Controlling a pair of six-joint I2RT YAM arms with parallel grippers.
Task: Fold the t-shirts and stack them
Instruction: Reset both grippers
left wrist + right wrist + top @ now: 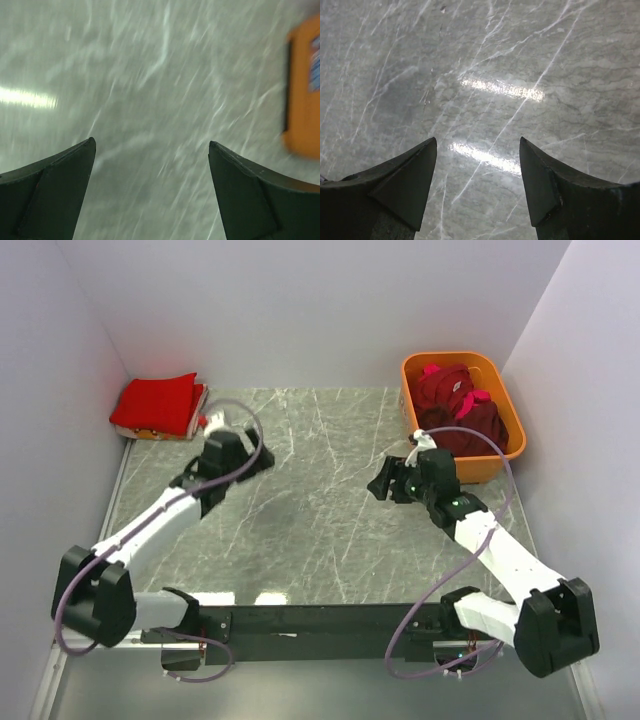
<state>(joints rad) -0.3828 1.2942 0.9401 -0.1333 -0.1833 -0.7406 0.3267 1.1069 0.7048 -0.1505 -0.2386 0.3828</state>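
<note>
A folded bright red t-shirt [155, 403] lies on top of a small stack at the far left corner; a tan-orange edge [150, 434] shows under it. Dark maroon t-shirts with pink trim [457, 410] are bunched in the orange tub [481, 464] at the far right. My left gripper [263, 459] is open and empty over bare marble, to the right of the red stack; its view [151, 145] is motion-blurred. My right gripper [379, 486] is open and empty over bare marble [478, 141], left of the tub.
The grey marble tabletop [320, 500] is walled in white at the back and both sides. The orange tub shows blurred at the right edge of the left wrist view [302, 90]. A black rail [320, 620] runs along the near edge between the arm bases.
</note>
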